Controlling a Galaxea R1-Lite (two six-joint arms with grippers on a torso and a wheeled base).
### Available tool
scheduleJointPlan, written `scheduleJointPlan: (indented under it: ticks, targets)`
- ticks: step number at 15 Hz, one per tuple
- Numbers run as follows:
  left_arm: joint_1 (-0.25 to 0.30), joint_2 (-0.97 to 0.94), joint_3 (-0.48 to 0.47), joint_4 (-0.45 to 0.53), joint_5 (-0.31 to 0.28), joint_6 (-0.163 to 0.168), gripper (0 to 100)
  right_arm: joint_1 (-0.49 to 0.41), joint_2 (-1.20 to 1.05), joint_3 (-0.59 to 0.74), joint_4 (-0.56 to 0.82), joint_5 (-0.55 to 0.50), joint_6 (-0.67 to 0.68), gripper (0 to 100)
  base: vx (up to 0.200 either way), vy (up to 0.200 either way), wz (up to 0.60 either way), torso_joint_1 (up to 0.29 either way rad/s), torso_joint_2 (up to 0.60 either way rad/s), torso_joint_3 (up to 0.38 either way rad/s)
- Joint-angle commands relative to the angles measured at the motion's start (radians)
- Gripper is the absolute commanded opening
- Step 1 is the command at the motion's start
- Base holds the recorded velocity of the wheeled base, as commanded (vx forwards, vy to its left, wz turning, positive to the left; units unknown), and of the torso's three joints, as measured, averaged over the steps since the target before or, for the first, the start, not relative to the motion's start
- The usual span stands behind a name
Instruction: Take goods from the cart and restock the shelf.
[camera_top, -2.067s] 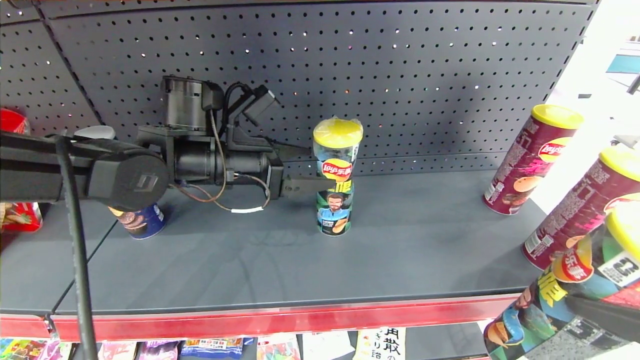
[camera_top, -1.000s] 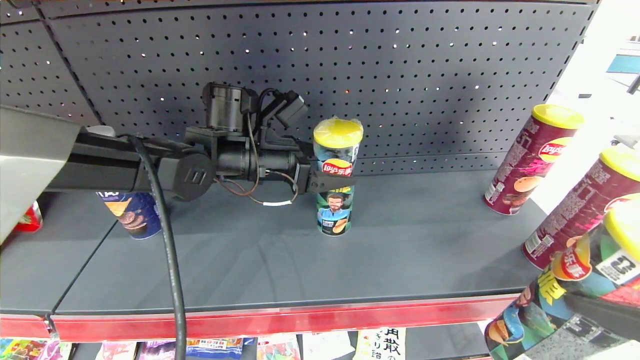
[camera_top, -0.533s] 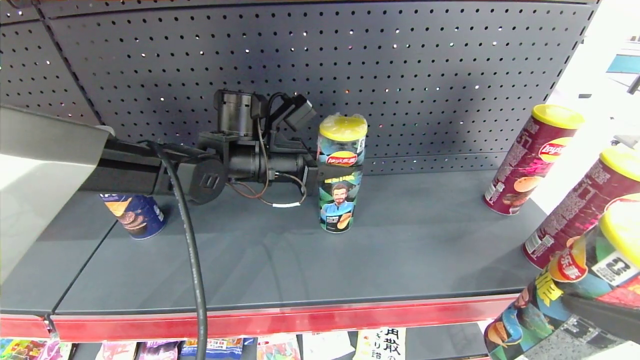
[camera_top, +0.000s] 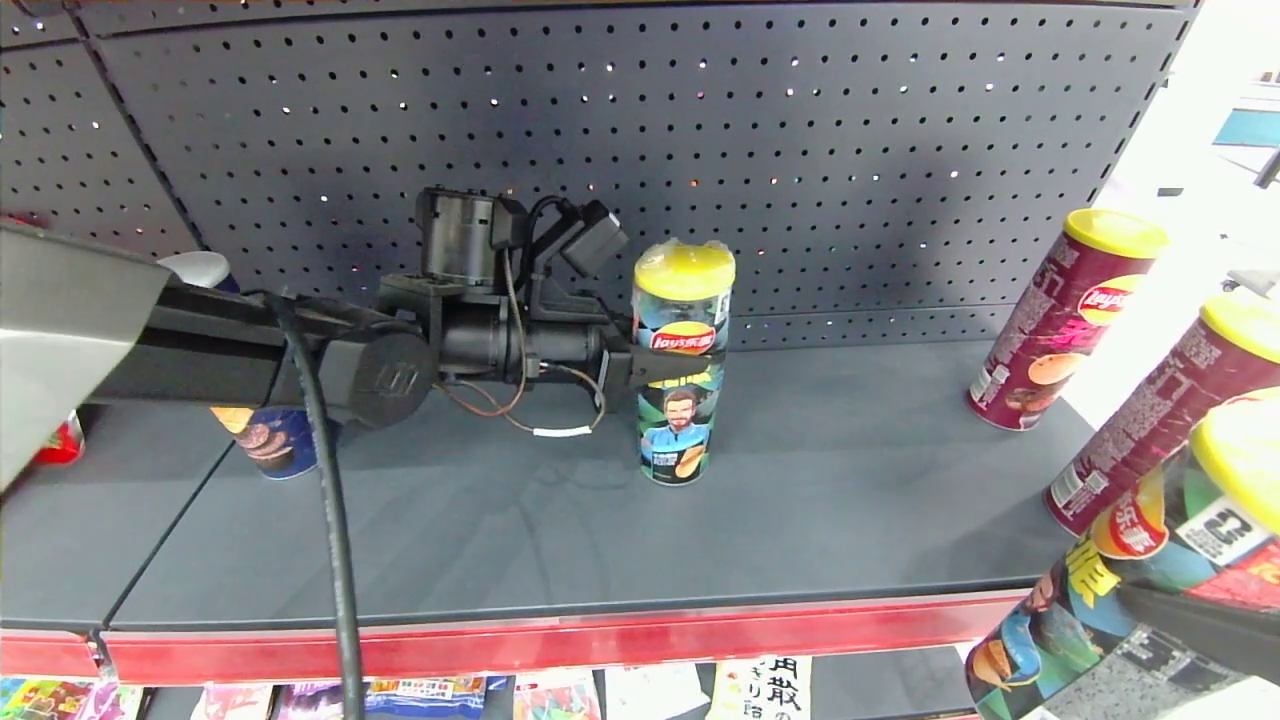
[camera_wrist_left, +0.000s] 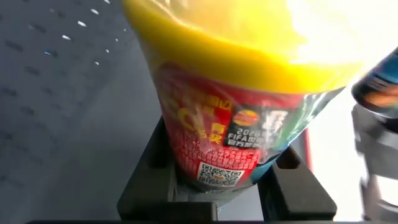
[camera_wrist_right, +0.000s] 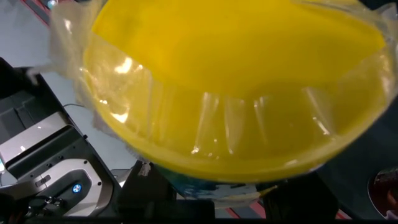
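The left gripper (camera_top: 688, 358), earlier open around the can (camera_top: 678, 430), now clamps it mid-frame, arm level from the left. The right gripper (camera_top: 1190, 620) holds a second can (camera_top: 1120, 560), lower right.

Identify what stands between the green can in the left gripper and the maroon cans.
Nothing: the head view shows bare shelf between the green can and the maroon cans.

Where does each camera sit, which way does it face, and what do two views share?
Head view: on the head, facing forward and down at the shelf; left arm shows at the left, right fingers at lower right.
Left wrist view: on the left wrist, facing along the left fingers at the middle can.
Right wrist view: on the right wrist, facing the yellow lid of the near can.
Shared: head view shows both cans too.
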Motion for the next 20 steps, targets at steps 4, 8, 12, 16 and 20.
scheduleJointPlan:
  ticks: [4, 8, 12, 16, 20]
  targets:
    - [-0.054, -0.187, 0.198, -0.009, 0.011, 0.001, 0, 0.002, 0.002, -0.001, 0.000, 0.002, -0.002, 0, 0.000, 0.000, 0.00, 0.000, 0.00, 0.000]
    - [-0.057, -0.227, 0.327, -0.079, 0.025, 0.005, 0, 0.003, 0.003, -0.001, 0.000, 0.002, -0.002, 0, 0.000, 0.000, 0.00, 0.000, 0.00, 0.000]
    - [-0.071, -0.227, 0.370, -0.134, 0.052, 0.001, 0, 0.003, 0.003, -0.001, 0.000, 0.002, -0.003, 0, 0.000, 0.000, 0.00, 0.000, 0.00, 0.000]
    - [-0.078, -0.249, 0.395, -0.134, 0.063, 0.001, 0, 0.003, 0.005, 0.000, 0.000, 0.002, -0.002, 0, 0.000, 0.000, 0.00, 0.000, 0.00, 0.000]
    - [-0.086, -0.282, 0.447, -0.136, 0.100, -0.001, 0, 0.003, 0.013, -0.001, 0.000, 0.002, -0.003, 0, 0.000, 0.000, 0.00, 0.000, 0.00, 0.000]
